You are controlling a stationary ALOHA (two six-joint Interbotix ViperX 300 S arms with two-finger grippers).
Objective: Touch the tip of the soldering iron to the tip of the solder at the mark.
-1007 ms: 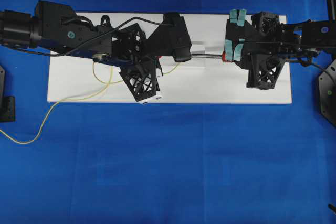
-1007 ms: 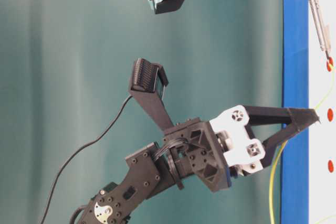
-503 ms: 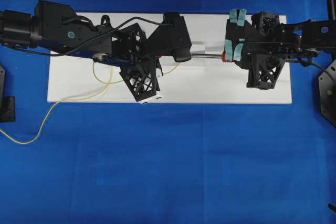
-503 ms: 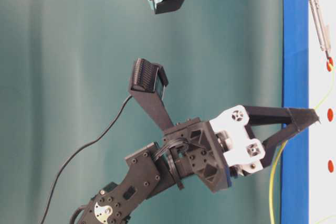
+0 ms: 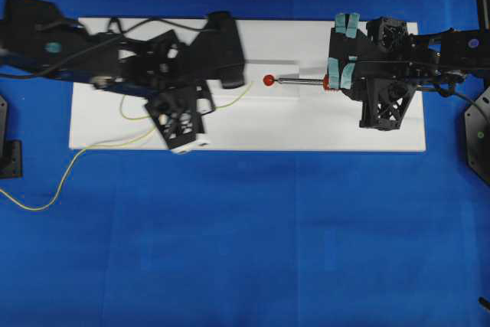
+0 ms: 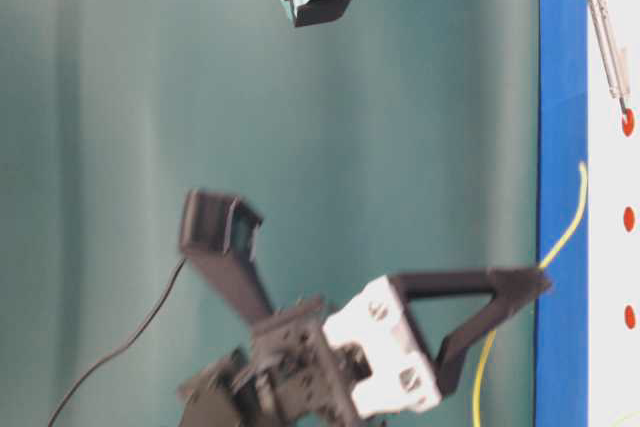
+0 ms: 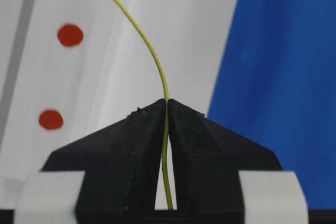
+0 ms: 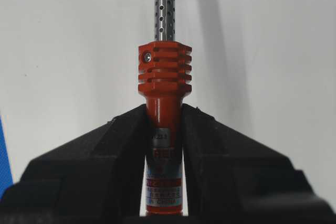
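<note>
The soldering iron (image 5: 300, 80) lies level over the white board (image 5: 253, 132), its dark tip right at the red mark (image 5: 268, 80). The right gripper (image 8: 164, 116) has its jaws clamped on the orange handle. The solder (image 7: 152, 59), a thin yellow wire, is pinched between the closed jaws of the left gripper (image 7: 167, 103); its free end curves up clear of the board and sits well short of the mark, to the left in the overhead view. The rest trails off across the blue counter (image 5: 253, 235). To my eye the step in hand is drawing the wire end back. Next, the left arm needs to carry that tip further left, away from the mark, gently, since the wire bends easily.
</note>
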